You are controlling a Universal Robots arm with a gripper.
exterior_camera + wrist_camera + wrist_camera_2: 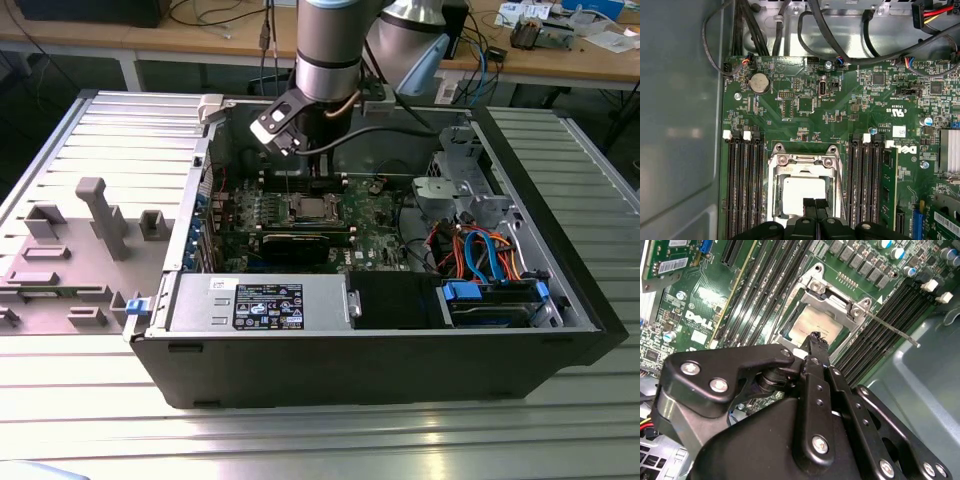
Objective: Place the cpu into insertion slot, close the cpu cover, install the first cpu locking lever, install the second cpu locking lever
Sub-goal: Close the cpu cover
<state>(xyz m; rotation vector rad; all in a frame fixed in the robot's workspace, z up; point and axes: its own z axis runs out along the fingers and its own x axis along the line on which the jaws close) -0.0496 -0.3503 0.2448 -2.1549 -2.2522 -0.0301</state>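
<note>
Claw (815, 202) pressed together, empty, tips just over the cpu (797, 190). You see the cpu cover (802, 161) lying around it; one locking lever (890, 326) juts outward.

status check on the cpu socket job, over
Gripper shut, tips at edge of the cpu cover. Cover down around the cpu. One locking lever sticking out sideways, looks unlatched.

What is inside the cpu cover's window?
The silver top of the cpu shows through the window of the cpu cover. What lies under the cpu is hidden, and the gripper covers one edge.
</note>
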